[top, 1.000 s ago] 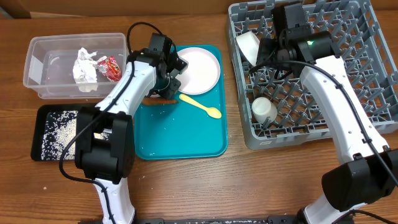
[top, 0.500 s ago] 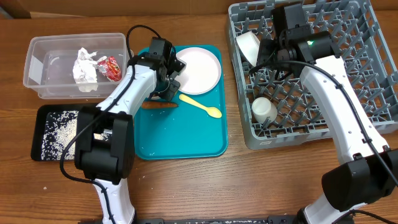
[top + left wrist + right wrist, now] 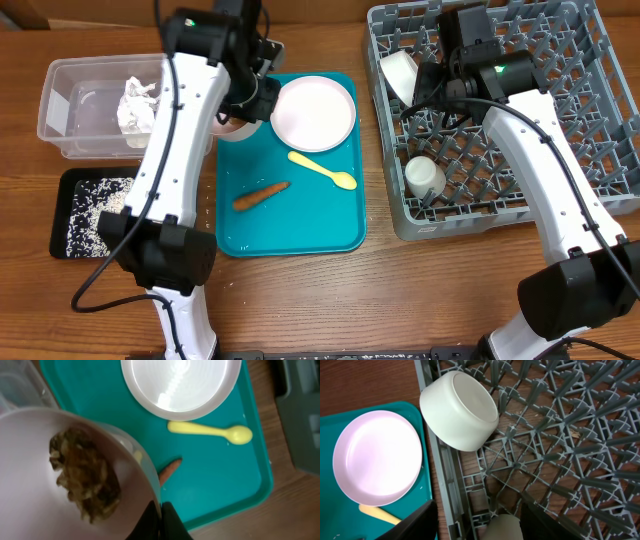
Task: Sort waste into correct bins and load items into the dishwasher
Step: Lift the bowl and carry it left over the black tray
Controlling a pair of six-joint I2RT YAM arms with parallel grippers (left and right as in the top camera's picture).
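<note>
**On the table: the sorting looks about half done**

At the right side stands the dish rack (image 3: 590, 95), the biggest thing here. In the middle lies the teal tray (image 3: 300, 225). To its left are the clear tub (image 3: 70, 110) and, nearer the robot, the black tray (image 3: 68, 215).

The plate (image 3: 313, 112) rests on the teal tray. One bowl (image 3: 398, 72) already lies tilted on its side in the rack, and the white cup (image 3: 424, 178) is in there too. The right gripper (image 3: 480, 520) hovers over the rack with its fingers apart and nothing between them.

The left gripper (image 3: 161, 517) is closed on the rim of the second bowl (image 3: 40, 485), held above the tray corner beside the tub. The yellow spoon (image 3: 322, 170) and the food stick (image 3: 261, 194) lie on the teal tray.

Crumpled white paper (image 3: 135, 105) sits in the tub, though the arm hides part of the tub. The brown food lump (image 3: 85, 475) is inside the held bowl, and the rice grains (image 3: 95, 205) are in the black tray.

I judge that the lump and the stick have yet to go to a bin. After that the second bowl, the plate and the spoon have to go to the rack.
</note>
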